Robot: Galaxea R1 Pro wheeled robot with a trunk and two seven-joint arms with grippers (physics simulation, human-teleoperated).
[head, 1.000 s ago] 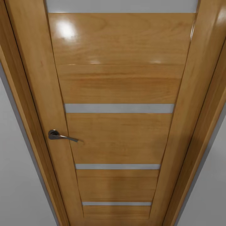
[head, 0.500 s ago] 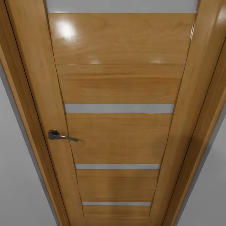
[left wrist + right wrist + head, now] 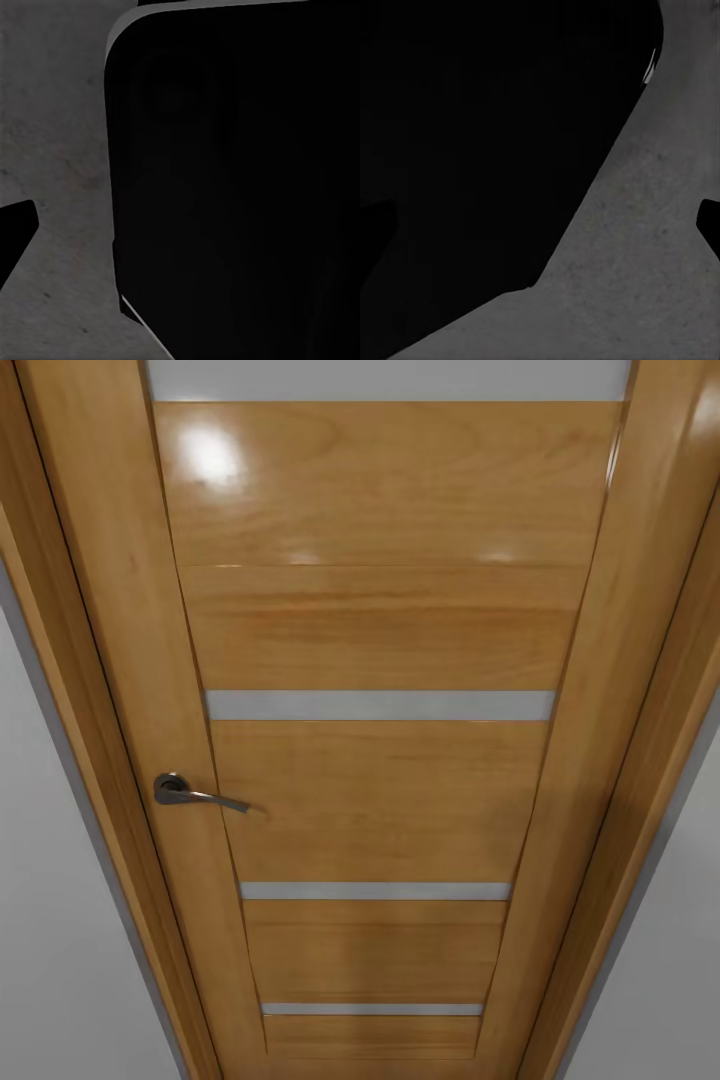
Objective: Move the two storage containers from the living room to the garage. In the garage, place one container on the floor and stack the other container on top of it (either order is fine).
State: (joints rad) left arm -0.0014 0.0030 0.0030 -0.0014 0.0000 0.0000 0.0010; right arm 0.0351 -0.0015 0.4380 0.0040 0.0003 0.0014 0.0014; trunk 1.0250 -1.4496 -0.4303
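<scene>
Facing a shut orange wood door (image 3: 380, 630) crossed by pale glazed strips (image 3: 380, 705), we judge ourselves in transit through a hallway, halted squarely at the door because the route toward the garage or the living room runs through it; which side lies beyond we cannot tell. Grey wall (image 3: 60, 920) flanks the frame on both sides. Beneath both wrists lies mottled grey floor (image 3: 56, 150), so we take the arms to hang lowered and tucked close to our dark body (image 3: 240, 187), grippers aimed downward. Smaller still, the metal lever handle (image 3: 195, 793) sits on the door's left stile. Whether the fingers are spread or pressed together we cannot tell. Neither wrist picture has a storage container by the fingers.
</scene>
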